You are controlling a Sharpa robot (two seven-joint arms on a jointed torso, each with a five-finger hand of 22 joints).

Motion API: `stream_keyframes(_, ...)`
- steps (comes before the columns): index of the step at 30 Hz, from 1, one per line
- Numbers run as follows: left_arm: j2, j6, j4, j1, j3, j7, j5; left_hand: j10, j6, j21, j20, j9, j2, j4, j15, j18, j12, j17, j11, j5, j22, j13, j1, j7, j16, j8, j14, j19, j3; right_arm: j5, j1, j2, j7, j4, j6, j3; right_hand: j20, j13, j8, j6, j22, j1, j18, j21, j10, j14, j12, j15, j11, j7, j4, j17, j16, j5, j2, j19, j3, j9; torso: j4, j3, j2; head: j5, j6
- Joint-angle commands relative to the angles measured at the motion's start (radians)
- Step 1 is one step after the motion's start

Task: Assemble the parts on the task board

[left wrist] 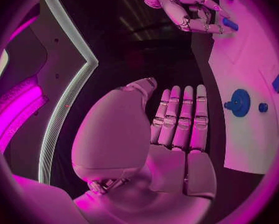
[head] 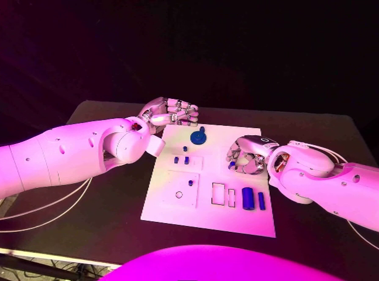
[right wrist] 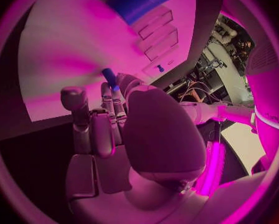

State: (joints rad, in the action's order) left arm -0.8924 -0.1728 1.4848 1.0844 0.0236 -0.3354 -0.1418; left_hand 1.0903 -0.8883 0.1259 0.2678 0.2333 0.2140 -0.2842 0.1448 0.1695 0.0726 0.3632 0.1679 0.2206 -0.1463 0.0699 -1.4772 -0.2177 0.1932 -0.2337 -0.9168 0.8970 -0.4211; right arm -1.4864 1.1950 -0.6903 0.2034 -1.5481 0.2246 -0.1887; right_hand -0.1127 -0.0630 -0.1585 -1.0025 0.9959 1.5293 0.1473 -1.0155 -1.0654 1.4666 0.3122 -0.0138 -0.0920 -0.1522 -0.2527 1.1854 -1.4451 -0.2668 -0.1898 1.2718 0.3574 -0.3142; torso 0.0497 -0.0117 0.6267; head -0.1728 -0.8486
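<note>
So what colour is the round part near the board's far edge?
Blue; the round part shows best in the left wrist view.

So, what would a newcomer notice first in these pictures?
First the white task board in the middle of the black table. Then the right hand over the board's right side, its fingers pinching a small blue part. The left hand hangs off the board's far left corner.

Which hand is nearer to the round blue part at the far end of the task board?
Left. The left hand hovers just beyond the board's far edge, close to the round blue part. The right hand is over the board's right side, slightly farther off, pinching a small blue part.
</note>
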Motion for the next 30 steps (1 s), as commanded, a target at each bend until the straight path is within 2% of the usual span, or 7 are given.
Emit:
stream_keyframes(1,0.001,0.016,0.002,0.001,0.0,-0.008,-0.001,-0.003,-0.003,-0.004,-0.001,-0.001,-0.008,-0.002,0.001,0.014,-0.003,-0.001,0.006,0.005,0.001,0.0,0.005,-0.007,-0.003,0.006,-0.005,0.008,-0.005,-0.016,-0.002,0.004,-0.01,0.003,-0.005,0.0,0.005,-0.003,-0.008,-0.014,0.007,-0.002,-0.017,-0.005,-0.021,0.031,-0.01,0.008,0.006,0.001,-0.001,0.002,-0.006,0.0,-0.016,0.006,0.034,-0.003,0.0005,-0.0003,0.0,0.0,0.0)
stream_keyframes(12,0.0,0.017,0.002,0.001,0.0,-0.005,-0.001,-0.003,-0.003,-0.004,-0.001,-0.001,-0.008,-0.002,0.001,0.014,-0.003,-0.001,0.006,0.005,0.001,0.0,0.005,-0.007,-0.003,0.006,-0.005,0.008,-0.005,-0.039,-0.009,0.016,-0.002,0.015,-0.001,-0.002,0.009,-0.004,-0.022,-0.032,0.02,-0.012,-0.018,-0.012,-0.045,0.032,-0.026,0.011,0.01,0.005,0.017,0.008,-0.008,0.002,-0.021,0.007,0.091,-0.011,0.0,-0.0004,0.0,0.0,-0.001)
stream_keyframes(18,-0.001,0.017,0.002,0.001,0.0,-0.003,-0.001,-0.003,-0.004,-0.007,-0.001,-0.002,-0.009,-0.001,0.001,0.014,-0.003,-0.001,0.005,0.005,0.005,0.0,0.008,-0.006,-0.006,0.006,-0.007,0.011,-0.005,-0.061,-0.013,0.019,0.005,0.014,0.017,-0.003,0.019,-0.01,-0.048,-0.061,0.048,-0.008,-0.02,-0.034,-0.096,0.033,-0.03,0.022,0.021,0.011,0.076,0.013,-0.01,0.001,-0.002,0.01,0.188,-0.028,0.0003,0.0002,0.0,0.0,-0.002)
stream_keyframes(24,-0.001,0.017,0.002,0.001,0.0,-0.003,-0.001,-0.003,-0.004,-0.007,-0.001,-0.002,-0.009,-0.001,0.001,0.014,-0.003,-0.001,0.005,0.005,0.005,0.0,0.008,-0.006,-0.006,0.006,-0.007,0.011,-0.005,-0.08,-0.014,0.014,0.003,0.003,0.048,-0.003,0.028,-0.018,-0.072,-0.078,0.085,-0.042,-0.025,-0.065,-0.144,0.036,-0.034,0.031,0.031,0.019,0.133,0.025,-0.015,0.002,-0.002,0.015,0.266,-0.047,0.0002,0.0009,-0.001,0.002,-0.002)
stream_keyframes(30,-0.001,0.017,0.003,0.001,0.0,-0.003,-0.001,-0.003,-0.004,-0.008,-0.001,-0.003,-0.01,-0.001,0.001,0.014,-0.003,-0.001,0.005,0.005,0.005,0.0,0.009,-0.006,-0.007,0.007,-0.007,0.012,-0.005,-0.094,-0.012,-0.003,0.001,-0.028,0.08,-0.002,0.034,-0.024,-0.088,-0.087,0.106,-0.071,-0.027,-0.081,-0.17,0.038,-0.036,0.037,0.037,0.025,0.167,0.031,-0.017,0.004,-0.006,0.017,0.306,-0.06,0.0005,0.0014,-0.002,0.003,-0.001)
